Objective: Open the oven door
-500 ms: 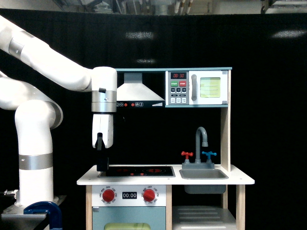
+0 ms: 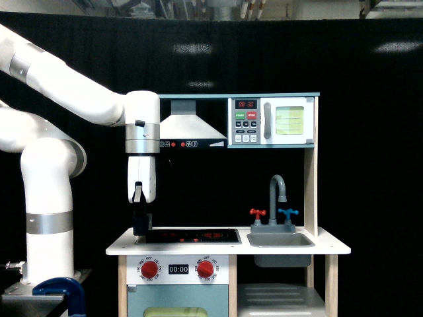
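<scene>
You're looking at a toy kitchen set against a black curtain. Its white worktop [image 2: 330, 249] carries a black hob [image 2: 192, 235] on the exterior view's left and a grey sink [image 2: 280, 240] with a tall faucet [image 2: 277, 198] on the right. Above, a teal shelf holds a white extractor hood [image 2: 192, 125] and the microwave unit. The oven door [image 2: 288, 121] sits closed at the upper right, its grey bar handle [image 2: 267, 120] upright beside the button panel [image 2: 246, 120]. Your white arm [image 2: 73, 92] reaches in from the left, wrist turned straight down, with the gripper [image 2: 139, 223] hanging low over the hob's left edge. Its jaws are dark against the curtain, so you cannot tell how far apart they stand. The space between hood and hob lies open, and the door is well apart, up and to the right
</scene>
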You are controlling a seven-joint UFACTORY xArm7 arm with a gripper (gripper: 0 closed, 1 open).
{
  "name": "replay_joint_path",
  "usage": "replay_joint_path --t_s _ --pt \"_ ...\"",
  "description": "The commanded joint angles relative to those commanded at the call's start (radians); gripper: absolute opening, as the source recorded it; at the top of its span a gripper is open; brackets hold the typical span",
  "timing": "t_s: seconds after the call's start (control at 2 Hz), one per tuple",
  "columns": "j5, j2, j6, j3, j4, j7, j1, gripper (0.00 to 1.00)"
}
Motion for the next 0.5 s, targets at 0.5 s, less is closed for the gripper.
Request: replay_joint_path --t_s 0.5 --pt "-0.067 0.165 -0.130 -0.095 0.125 -0.193 -0.008 1.00"
